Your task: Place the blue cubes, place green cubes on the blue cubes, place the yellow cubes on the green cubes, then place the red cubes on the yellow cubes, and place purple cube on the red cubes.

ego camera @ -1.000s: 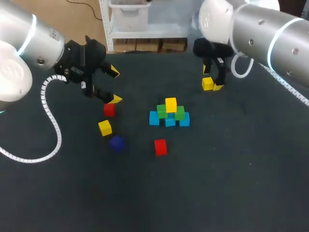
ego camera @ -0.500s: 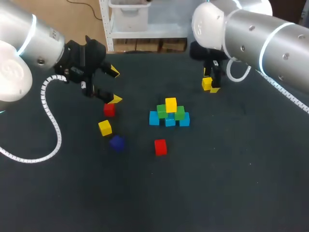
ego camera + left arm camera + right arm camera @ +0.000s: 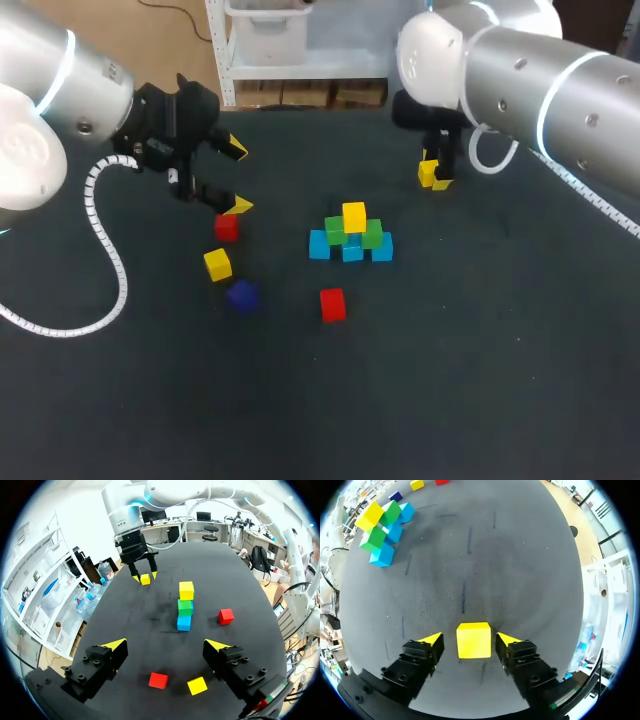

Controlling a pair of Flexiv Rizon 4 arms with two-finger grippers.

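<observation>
While the right end effector sits spread around the yellow cube away from the pile, it should squeeze both sides evenly.

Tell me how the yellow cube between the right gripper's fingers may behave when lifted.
The yellow cube has flat faces, so it should not roll. It looks small and rigid, probably light. Its smooth sides might slip from the right gripper.
</observation>
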